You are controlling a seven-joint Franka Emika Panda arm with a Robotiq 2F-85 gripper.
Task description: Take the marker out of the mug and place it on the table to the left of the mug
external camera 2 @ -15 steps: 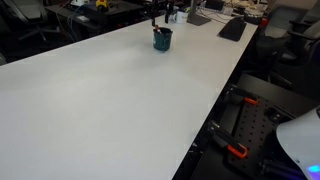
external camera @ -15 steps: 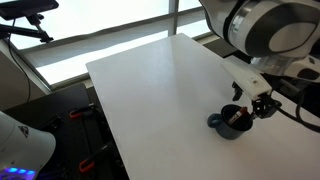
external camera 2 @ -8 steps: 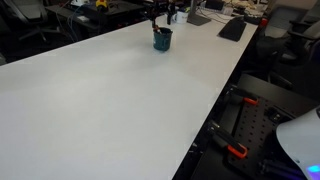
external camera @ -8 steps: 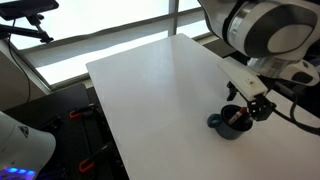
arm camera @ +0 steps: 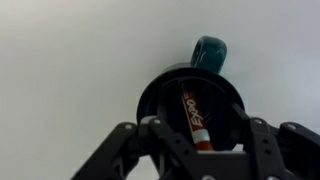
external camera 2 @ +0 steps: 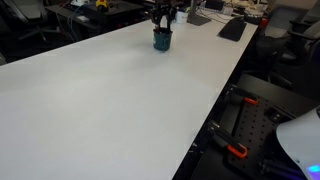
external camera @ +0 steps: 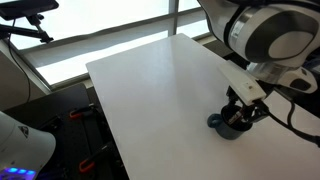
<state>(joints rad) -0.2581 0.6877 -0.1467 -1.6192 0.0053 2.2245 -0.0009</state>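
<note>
The dark blue mug (external camera: 220, 125) stands near the table's (external camera: 150, 80) edge; it also shows in an exterior view (external camera 2: 162, 40). In the wrist view I look straight down into the mug (arm camera: 158, 88), with its handle pointing up in the picture. The reddish-orange marker (arm camera: 193, 112) leans inside it. My gripper (arm camera: 203, 138) is open directly over the mug, with one finger on each side of the marker and no contact visible. In both exterior views the gripper (external camera: 240, 114) (external camera 2: 162, 17) hangs just above the mug's mouth.
Dark office gear and a keyboard-like object (external camera 2: 232, 28) lie at the table's far end. The floor drops off past the table edge (external camera: 105, 120). White tabletop (external camera 2: 100, 100) stretches wide around the mug.
My gripper has come down and slightly sideways onto the mug's mouth. The mug and marker have not moved.
</note>
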